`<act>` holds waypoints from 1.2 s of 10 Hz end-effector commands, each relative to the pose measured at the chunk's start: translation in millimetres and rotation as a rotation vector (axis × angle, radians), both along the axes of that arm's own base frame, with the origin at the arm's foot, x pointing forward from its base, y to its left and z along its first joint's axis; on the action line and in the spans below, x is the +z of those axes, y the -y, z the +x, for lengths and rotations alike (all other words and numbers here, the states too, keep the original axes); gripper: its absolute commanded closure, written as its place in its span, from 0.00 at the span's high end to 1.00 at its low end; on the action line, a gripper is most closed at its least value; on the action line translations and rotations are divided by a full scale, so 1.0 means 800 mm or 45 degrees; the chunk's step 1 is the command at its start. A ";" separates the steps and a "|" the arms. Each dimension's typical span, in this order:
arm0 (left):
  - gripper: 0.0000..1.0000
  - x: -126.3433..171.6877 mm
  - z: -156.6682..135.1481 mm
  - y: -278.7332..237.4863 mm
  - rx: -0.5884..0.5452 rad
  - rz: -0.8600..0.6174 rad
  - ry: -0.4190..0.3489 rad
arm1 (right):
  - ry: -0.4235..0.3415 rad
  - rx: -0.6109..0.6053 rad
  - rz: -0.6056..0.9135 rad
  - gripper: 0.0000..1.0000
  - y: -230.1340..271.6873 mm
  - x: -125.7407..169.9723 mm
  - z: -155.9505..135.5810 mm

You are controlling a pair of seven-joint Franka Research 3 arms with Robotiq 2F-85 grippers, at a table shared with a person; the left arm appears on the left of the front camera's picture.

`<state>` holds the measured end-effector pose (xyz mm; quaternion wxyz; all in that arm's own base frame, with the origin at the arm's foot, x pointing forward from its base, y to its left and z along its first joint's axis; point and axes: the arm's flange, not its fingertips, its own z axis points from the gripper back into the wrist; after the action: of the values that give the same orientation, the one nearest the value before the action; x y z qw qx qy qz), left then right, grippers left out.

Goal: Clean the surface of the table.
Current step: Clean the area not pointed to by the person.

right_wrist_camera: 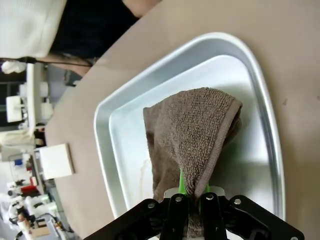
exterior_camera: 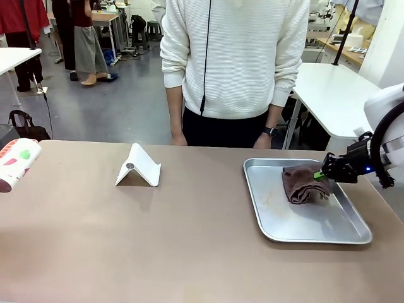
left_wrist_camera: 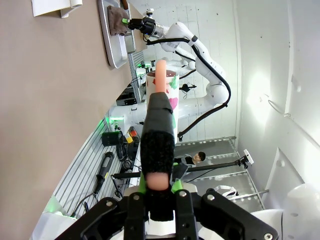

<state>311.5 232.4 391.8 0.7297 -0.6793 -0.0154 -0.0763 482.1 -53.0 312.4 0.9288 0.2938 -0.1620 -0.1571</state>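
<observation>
The tan-brown table [exterior_camera: 158, 240] spans the front view. At its right end lies a metal tray [exterior_camera: 315, 221] with a crumpled brown towel [exterior_camera: 304, 185] in it. My right gripper [exterior_camera: 322, 174] comes in from the right, low over the tray, and is shut on the towel's edge. The right wrist view shows the towel [right_wrist_camera: 190, 130] pinched at the gripper [right_wrist_camera: 190, 197], draped over the tray [right_wrist_camera: 117, 165]. My left gripper [left_wrist_camera: 159, 115] is shut on a pink and white object with red and green print [left_wrist_camera: 162, 82]. That object [exterior_camera: 17, 161] shows at the table's left edge.
A white folded stand [exterior_camera: 139, 167] sits on the table left of centre. A person in a white sweater [exterior_camera: 233, 57] stands at the far edge, hands resting by the table. White-topped tables stand behind at right and left.
</observation>
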 end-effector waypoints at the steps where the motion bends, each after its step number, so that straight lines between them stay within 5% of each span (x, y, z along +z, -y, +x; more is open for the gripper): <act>1: 0.19 0.007 -0.001 0.001 0.019 -0.020 -0.002 | -0.007 -0.030 0.179 0.07 0.019 0.016 0.013; 7: 0.19 0.007 -0.001 0.001 0.019 -0.020 -0.002 | -0.090 -0.040 0.828 0.07 0.110 0.105 0.011; 12: 0.19 0.007 -0.001 0.001 0.019 -0.020 -0.002 | -0.093 0.147 1.153 0.07 0.226 0.161 -0.026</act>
<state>311.6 231.8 392.0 0.7301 -0.6788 -0.0156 -0.0769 448.3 -218.4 440.5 0.7365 0.6546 -0.0383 -0.1662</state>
